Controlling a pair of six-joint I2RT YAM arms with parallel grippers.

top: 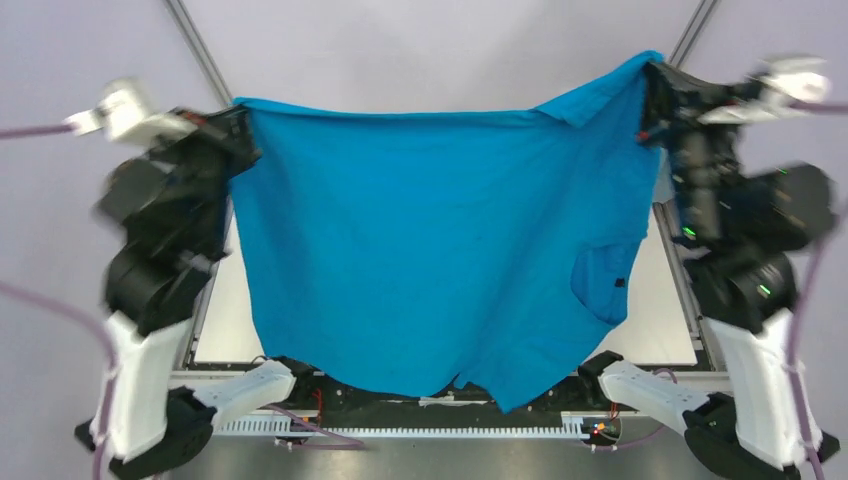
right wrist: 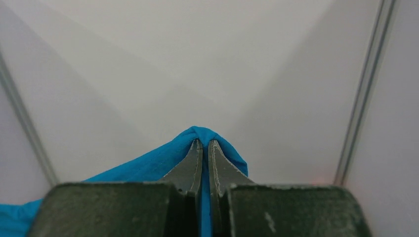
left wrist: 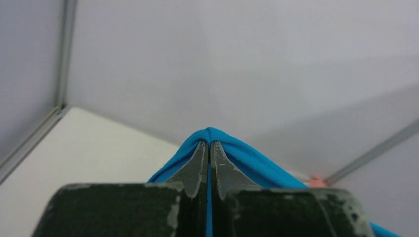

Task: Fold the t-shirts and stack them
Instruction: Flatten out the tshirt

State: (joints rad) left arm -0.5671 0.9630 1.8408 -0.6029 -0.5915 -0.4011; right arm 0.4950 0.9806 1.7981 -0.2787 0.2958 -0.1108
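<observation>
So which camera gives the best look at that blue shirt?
The top external view: the blue shirt hangs spread between the left gripper and right gripper, whole outline visible. Each wrist view shows only a small pinched fold.

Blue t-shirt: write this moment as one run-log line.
left gripper: shut on blue t-shirt | right gripper: shut on blue t-shirt | state: held up, spread between both
</observation>
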